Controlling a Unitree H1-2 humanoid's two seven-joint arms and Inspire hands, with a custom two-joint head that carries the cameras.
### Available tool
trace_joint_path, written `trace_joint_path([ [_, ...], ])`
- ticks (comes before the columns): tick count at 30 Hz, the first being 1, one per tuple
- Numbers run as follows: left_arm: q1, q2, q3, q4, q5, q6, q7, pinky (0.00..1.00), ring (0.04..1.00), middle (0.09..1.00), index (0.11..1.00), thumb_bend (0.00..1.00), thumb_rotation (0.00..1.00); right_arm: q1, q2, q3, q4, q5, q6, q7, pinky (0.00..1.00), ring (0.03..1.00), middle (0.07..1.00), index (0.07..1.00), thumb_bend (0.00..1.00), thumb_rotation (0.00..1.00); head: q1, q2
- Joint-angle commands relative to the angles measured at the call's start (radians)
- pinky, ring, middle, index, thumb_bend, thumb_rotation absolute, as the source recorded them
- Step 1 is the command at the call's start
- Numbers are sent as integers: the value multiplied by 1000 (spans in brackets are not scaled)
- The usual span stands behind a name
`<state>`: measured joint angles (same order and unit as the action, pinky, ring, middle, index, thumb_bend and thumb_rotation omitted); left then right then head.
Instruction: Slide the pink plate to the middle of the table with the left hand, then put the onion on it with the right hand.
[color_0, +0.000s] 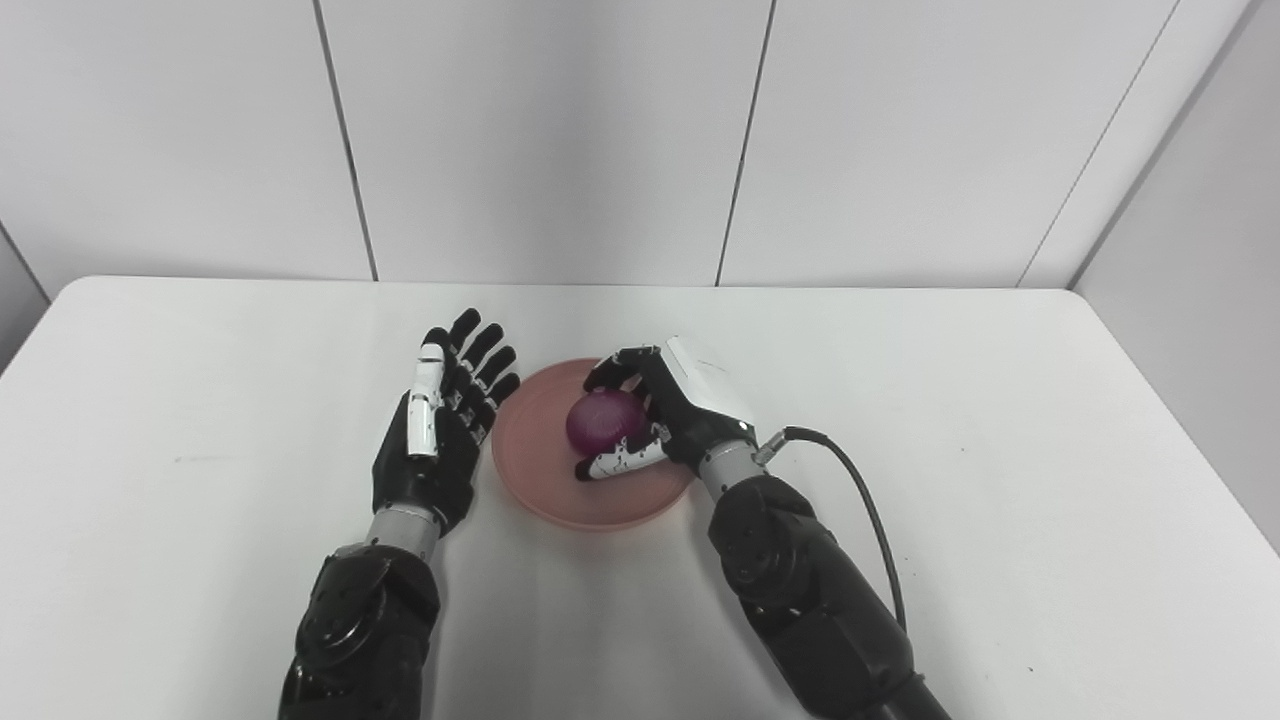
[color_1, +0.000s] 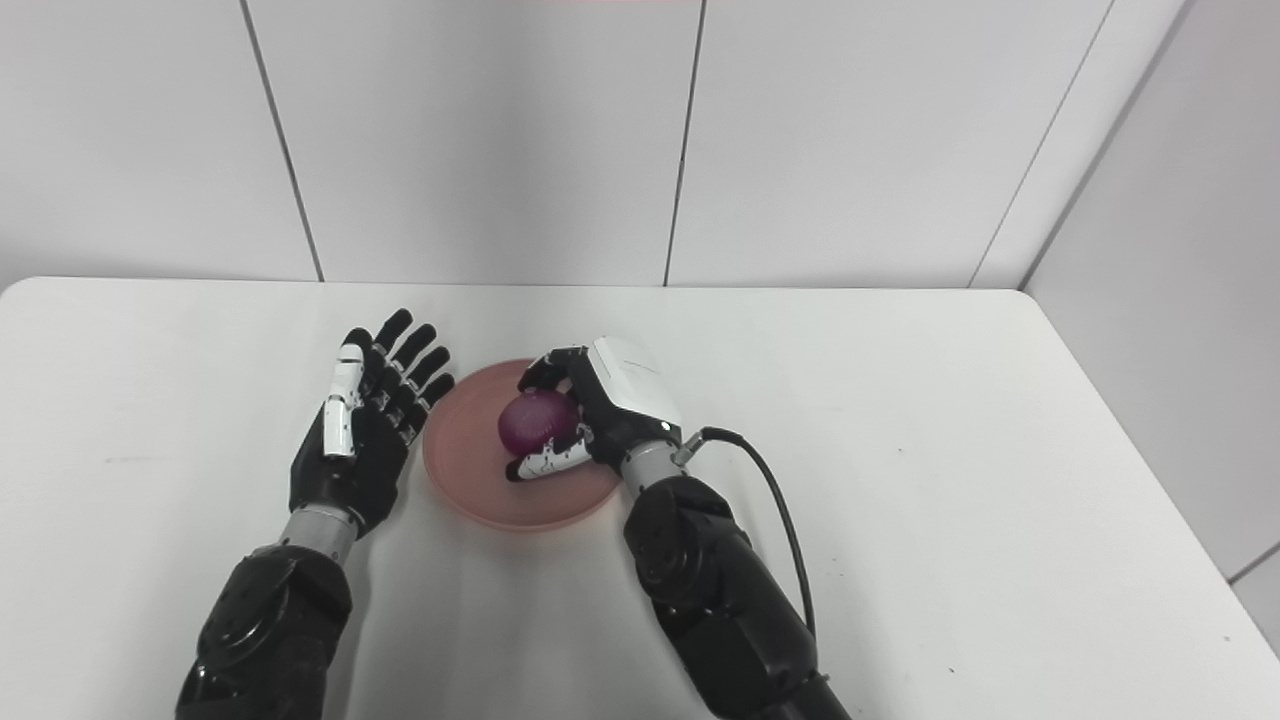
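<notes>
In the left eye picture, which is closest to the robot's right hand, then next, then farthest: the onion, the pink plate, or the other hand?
1. Onion: held inside the right hand.
2. Pink plate: right under that hand.
3. Left hand: open, beside the plate's left edge, farthest away.

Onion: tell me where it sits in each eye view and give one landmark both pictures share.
Left eye view: the onion is just left of picture centre, over the pink plate, in the right hand.
Right eye view: the onion sits further left, in the same grasp.
Shared landmark: the left hand, open beside the plate's left rim.
</notes>
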<state>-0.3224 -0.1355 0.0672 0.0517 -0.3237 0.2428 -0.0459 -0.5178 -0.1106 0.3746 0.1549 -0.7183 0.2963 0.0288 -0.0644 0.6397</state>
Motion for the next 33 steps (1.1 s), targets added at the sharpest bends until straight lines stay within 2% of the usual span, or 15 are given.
trace_joint_path([
  [1, -19, -11, -10, -35, 6, -32, -5, 922, 922, 930, 919, 428, 1000, -23, 5, 0, -49, -5, -18, -3, 457, 573, 663, 661, 827, 191, 2, -1],
  [4, -20, -12, -10, -34, 5, -31, -6, 927, 925, 933, 921, 429, 1000, -19, -1, 7, -69, -10, -13, 16, 379, 501, 613, 716, 876, 244, 3, 0],
  [5, -20, -12, -11, -34, 5, -32, -6, 929, 926, 934, 921, 429, 1000, -17, -3, 8, -73, -10, -14, 21, 260, 361, 483, 731, 889, 254, 4, 0],
  [7, -20, -13, -12, -34, 7, -34, -5, 929, 927, 935, 921, 428, 1000, -14, -6, 10, -77, -8, -21, 29, 201, 293, 423, 741, 897, 262, 5, 1],
  [9, -20, -14, -12, -34, 6, -36, -7, 931, 927, 935, 922, 428, 1000, -11, -11, 16, -78, -7, -29, 36, 255, 350, 468, 753, 919, 281, 7, 2],
  [10, -20, -14, -12, -34, 5, -35, -7, 931, 928, 935, 922, 428, 1000, -10, -13, 20, -79, -7, -33, 40, 315, 418, 524, 760, 935, 291, 7, 3],
  [11, -20, -14, -11, -34, 4, -34, -6, 930, 927, 934, 921, 428, 1000, -9, -16, 24, -79, -8, -35, 45, 458, 571, 654, 772, 958, 311, 7, 3],
  [14, -21, -15, -10, -34, 4, -35, -4, 928, 926, 934, 921, 428, 1000, -9, -25, 35, -87, -9, -33, 64, 583, 691, 754, 787, 972, 332, 8, 2],
  [15, -21, -14, -10, -33, 4, -36, -5, 928, 927, 934, 920, 427, 1000, -9, -28, 38, -91, -10, -30, 72, 676, 762, 804, 813, 986, 363, 8, 2],
  [19, -22, -14, -9, -32, 4, -38, -4, 930, 928, 933, 918, 427, 1000, -10, -54, 64, -126, -29, -24, 127, 855, 877, 895, 896, 1000, 454, 8, 2],
  [23, -23, -14, -8, -33, 3, -36, -4, 933, 928, 934, 919, 429, 1000, 0, -73, 70, -153, -26, -53, 133, 939, 934, 950, 957, 1000, 525, 9, 2],
  [27, -22, -14, -8, -35, 3, -34, -3, 928, 927, 934, 920, 430, 1000, 9, -85, 66, -165, -27, -65, 127, 947, 947, 966, 977, 1000, 574, 7, 2],
  [33, -22, -13, -8, -33, 1, -36, -7, 933, 930, 936, 925, 427, 1000, 20, -97, 49, -145, -23, -88, 97, 974, 978, 994, 998, 1000, 595, 8, 2],
])
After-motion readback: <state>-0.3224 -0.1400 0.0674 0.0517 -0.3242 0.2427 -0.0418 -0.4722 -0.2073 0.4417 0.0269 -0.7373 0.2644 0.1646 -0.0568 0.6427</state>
